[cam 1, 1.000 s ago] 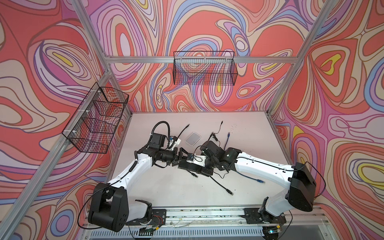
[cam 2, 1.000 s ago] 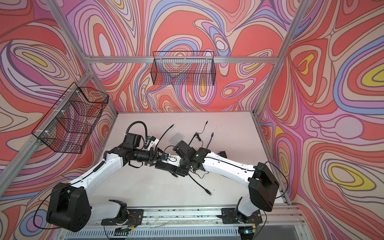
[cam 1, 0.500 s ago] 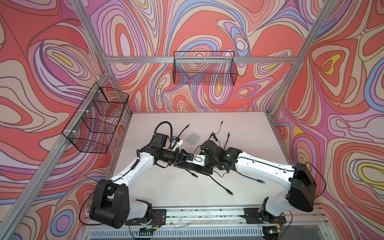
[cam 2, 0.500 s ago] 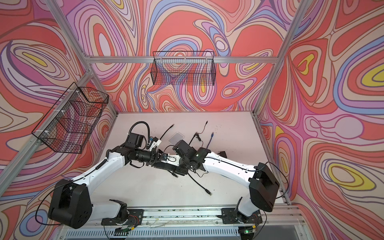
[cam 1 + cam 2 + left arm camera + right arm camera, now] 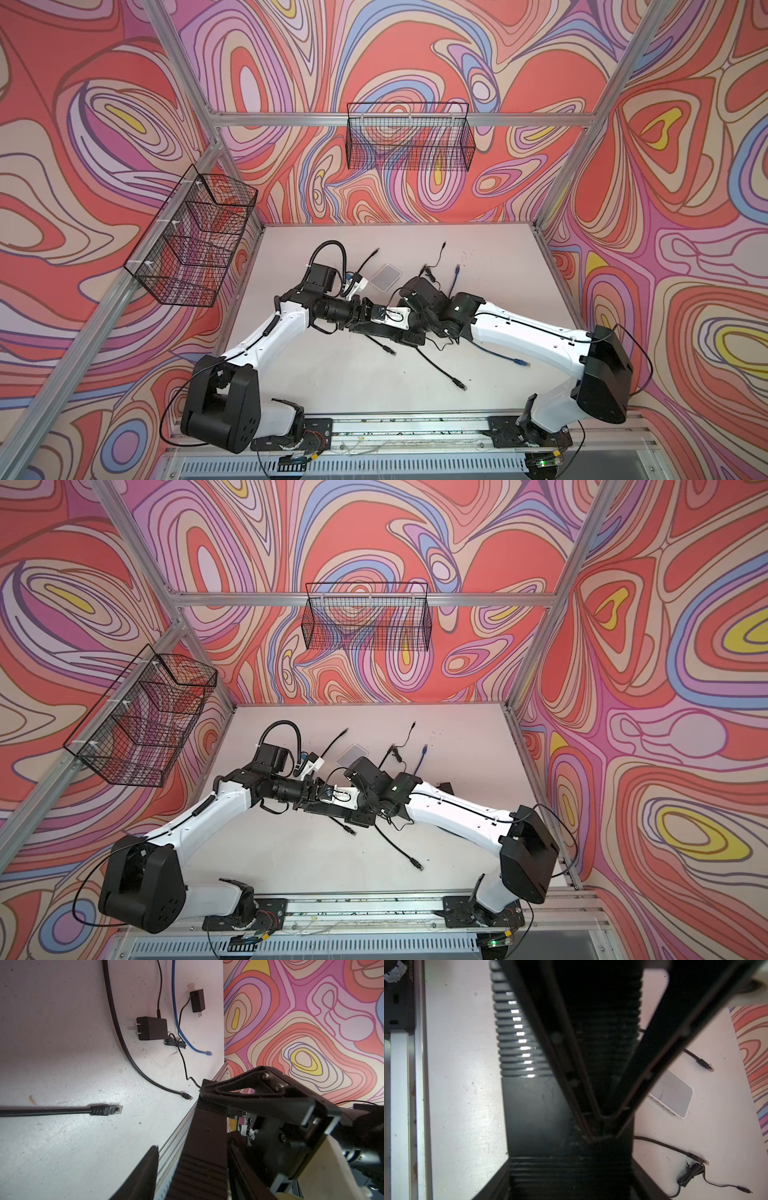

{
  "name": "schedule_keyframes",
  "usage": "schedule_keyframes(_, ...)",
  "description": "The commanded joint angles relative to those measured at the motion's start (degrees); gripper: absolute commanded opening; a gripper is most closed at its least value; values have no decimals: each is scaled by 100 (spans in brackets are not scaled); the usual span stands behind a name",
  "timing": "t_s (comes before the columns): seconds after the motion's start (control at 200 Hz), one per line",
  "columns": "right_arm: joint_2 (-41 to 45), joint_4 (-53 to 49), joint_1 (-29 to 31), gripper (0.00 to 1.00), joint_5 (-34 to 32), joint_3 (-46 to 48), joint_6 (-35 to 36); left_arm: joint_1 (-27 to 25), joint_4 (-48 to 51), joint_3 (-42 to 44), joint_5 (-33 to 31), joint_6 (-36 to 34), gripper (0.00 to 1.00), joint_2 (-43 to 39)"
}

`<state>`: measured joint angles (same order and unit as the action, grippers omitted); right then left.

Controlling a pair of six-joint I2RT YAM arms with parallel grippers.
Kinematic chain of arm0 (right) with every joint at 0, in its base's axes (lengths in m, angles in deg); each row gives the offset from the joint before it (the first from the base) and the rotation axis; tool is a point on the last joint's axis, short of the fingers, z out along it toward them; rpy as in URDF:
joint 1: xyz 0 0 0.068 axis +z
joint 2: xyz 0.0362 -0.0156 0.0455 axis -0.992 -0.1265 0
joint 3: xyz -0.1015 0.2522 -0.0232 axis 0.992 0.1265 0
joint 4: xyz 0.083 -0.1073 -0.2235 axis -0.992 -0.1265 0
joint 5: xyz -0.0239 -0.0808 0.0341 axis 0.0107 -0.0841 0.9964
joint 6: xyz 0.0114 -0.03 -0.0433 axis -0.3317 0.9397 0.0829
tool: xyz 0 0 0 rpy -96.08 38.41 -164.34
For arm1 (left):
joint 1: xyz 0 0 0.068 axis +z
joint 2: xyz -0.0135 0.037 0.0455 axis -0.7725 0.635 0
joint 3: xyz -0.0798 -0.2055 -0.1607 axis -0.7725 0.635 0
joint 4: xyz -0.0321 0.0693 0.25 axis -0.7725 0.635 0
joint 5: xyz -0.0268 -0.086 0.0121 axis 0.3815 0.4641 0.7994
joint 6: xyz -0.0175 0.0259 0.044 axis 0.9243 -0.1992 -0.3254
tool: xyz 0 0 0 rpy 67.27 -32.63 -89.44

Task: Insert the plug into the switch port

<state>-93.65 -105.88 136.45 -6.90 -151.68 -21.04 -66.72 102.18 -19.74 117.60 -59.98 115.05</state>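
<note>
A long black ribbed switch (image 5: 384, 328) (image 5: 332, 808) hangs above the middle of the table. My right gripper (image 5: 411, 332) (image 5: 570, 1161) is shut on one end of it, a finger flat against each side. My left gripper (image 5: 368, 316) (image 5: 193, 1145) straddles the other end of the switch (image 5: 203, 1147); its jaws are open, with a strip of light between one finger (image 5: 145, 1172) and the casing. A black Ethernet plug (image 5: 106, 1110) (image 5: 390, 351) lies loose on the table under the switch. The switch port is hidden.
A second black plug (image 5: 461, 385) (image 5: 187, 1096) and a blue plug (image 5: 524, 364) lie nearer the front. Two black power adapters (image 5: 152, 1028) (image 5: 197, 1000) lie on the right. A flat white box (image 5: 385, 277) (image 5: 672, 1095) sits behind the arms. Wire baskets (image 5: 409, 137) hang on the walls.
My left arm has stayed at the switch's free end and its jaws have narrowed round it. The right arm has lifted the switch a little.
</note>
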Motion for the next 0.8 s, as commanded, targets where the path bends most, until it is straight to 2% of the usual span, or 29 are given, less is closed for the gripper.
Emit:
schedule_keyframes(0.0, -66, 179, 36, 56, -15, -194, 99, -56, 235, -152, 218, -184, 53, 7)
schedule_keyframes(0.791, -21, 297, 34, 54, -199, -102, 88, -56, 534, -210, 173, -409, 54, -28)
